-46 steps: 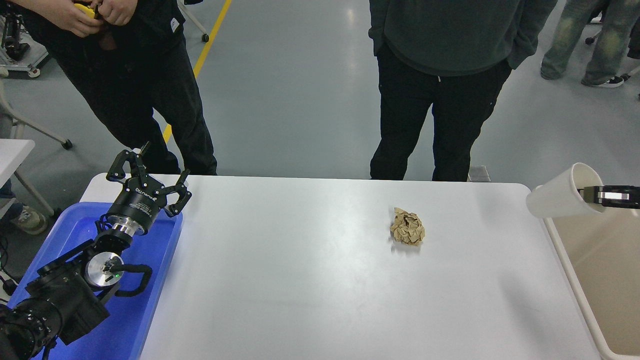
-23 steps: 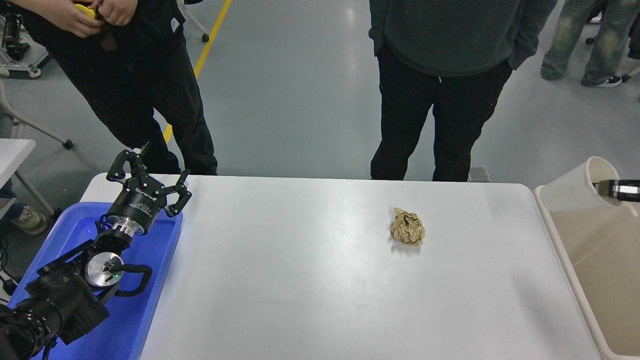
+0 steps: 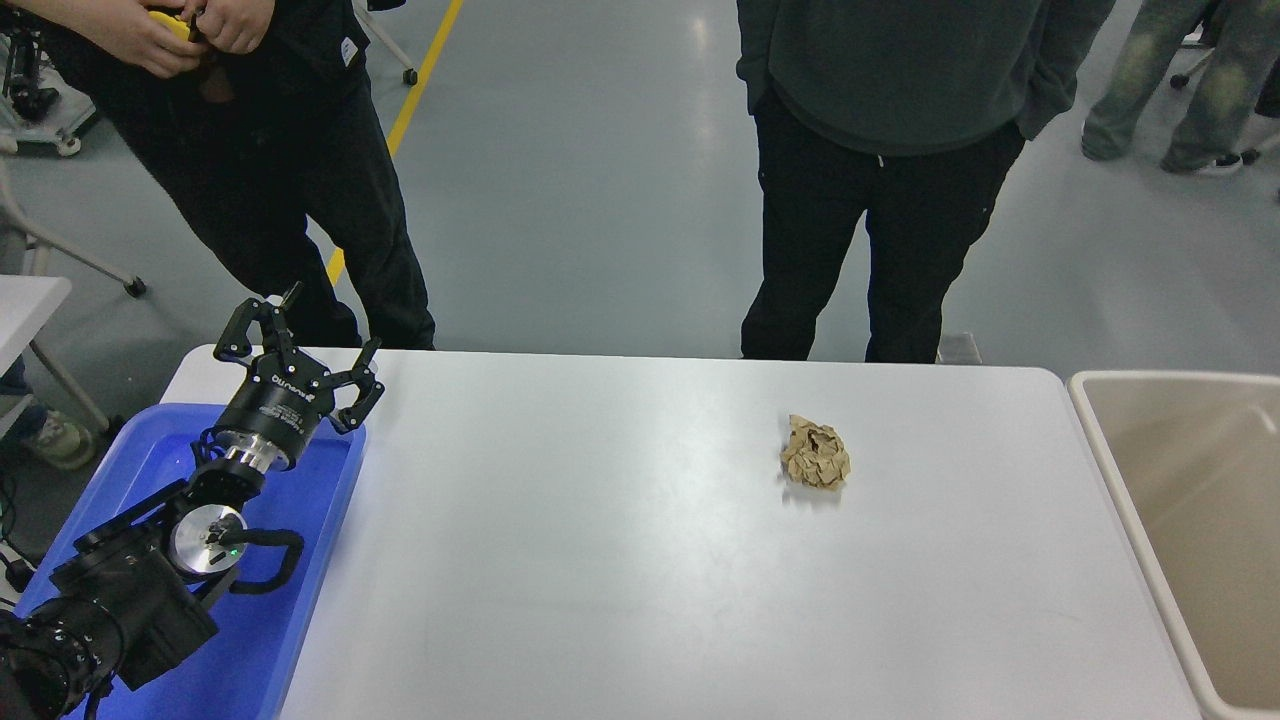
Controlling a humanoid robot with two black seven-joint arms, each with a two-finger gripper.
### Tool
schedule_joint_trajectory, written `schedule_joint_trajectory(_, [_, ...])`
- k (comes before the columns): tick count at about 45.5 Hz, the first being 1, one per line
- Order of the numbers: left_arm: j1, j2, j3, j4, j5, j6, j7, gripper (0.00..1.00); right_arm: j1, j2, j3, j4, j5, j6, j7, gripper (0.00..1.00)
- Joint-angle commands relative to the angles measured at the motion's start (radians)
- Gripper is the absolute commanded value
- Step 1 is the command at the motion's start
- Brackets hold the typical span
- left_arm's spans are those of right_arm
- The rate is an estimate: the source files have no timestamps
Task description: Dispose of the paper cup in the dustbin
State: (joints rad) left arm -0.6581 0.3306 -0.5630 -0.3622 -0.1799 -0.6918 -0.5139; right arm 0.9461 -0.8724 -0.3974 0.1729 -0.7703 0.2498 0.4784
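Nearby, left claw [image 3: 305,372] hangs spread over blue tray [image 3: 300,600]; dustbin [image 3: 1105,440] beside table.

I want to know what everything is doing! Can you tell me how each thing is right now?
Left pincer: open, parked over the blue tray.
Blue tray: flat on the table's left end.
Brown paper ball: crumpled, lying alone on the white table.
Dustbin: upright, open top, beside the table's right end; what shows of its inside is bare.
Paper cup: not in view.
Right pincer: not in view.

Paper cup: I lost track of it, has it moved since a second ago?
Yes. It went right, past the dustbin rim, and is out of view now.
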Motion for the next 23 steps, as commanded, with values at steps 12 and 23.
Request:
schedule_joint_trajectory(12, [0.000, -0.001, 0.000, 0.000, 0.000, 0.000, 0.000, 1.00, -0.110, 0.068, 0.011, -0.113, 0.184, -0.006, -0.227, 0.00])
schedule_joint_trajectory(23, [0.000, 0.001, 0.000, 0.000, -0.001, 0.000, 0.000, 1.00, -0.167, 0.171, 0.012, -0.116, 0.212, -0.020, -0.242, 0.00])
